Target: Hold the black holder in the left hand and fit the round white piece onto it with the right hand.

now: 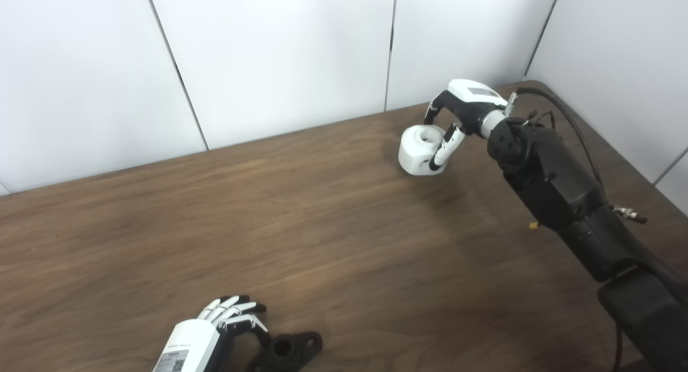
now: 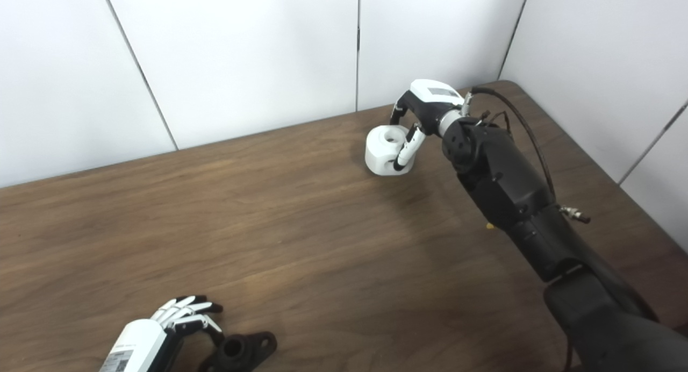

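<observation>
At the upper right of the frame, the right hand [image 1: 449, 126] grasps the round white piece [image 1: 421, 150] on the wooden table [image 1: 333, 221], while at the lower left the left hand [image 1: 215, 329] holds the black holder [image 1: 287, 350].

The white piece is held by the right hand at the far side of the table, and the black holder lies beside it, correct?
Not quite. The right hand holds the white piece far off, but the black holder is at the near edge in the left hand, as the left eye view shows.
</observation>
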